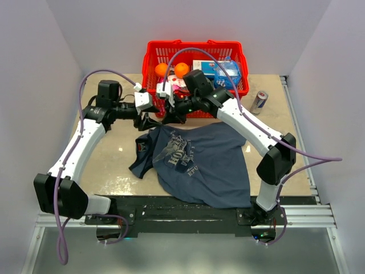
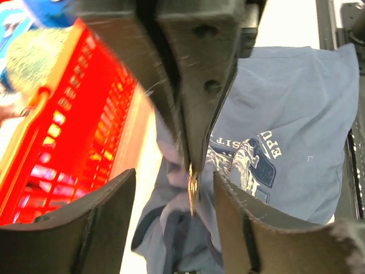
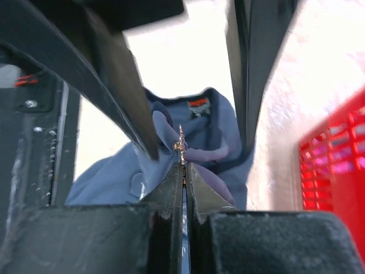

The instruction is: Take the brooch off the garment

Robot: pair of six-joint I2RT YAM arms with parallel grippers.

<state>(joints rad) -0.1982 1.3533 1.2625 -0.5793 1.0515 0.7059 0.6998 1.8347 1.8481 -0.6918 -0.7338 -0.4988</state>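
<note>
A blue printed T-shirt (image 1: 199, 160) lies on the table, its collar end towards the left. My right gripper (image 1: 171, 117) is shut on a small gold brooch (image 3: 181, 147), which sticks out past its tips (image 3: 183, 166) just above a collar fold of the shirt (image 3: 114, 171). In the left wrist view the brooch (image 2: 193, 191) hangs edge-on from those shut fingers over the shirt (image 2: 296, 114). I cannot tell if it still touches the cloth. My left gripper (image 2: 174, 188) is open and empty, with a finger on each side of the brooch.
A red basket (image 1: 157, 54) with oranges and packets stands just behind the grippers, close on the left in the left wrist view (image 2: 68, 142). A drink can (image 1: 259, 101) stands to the basket's right. Walls close in the table on three sides.
</note>
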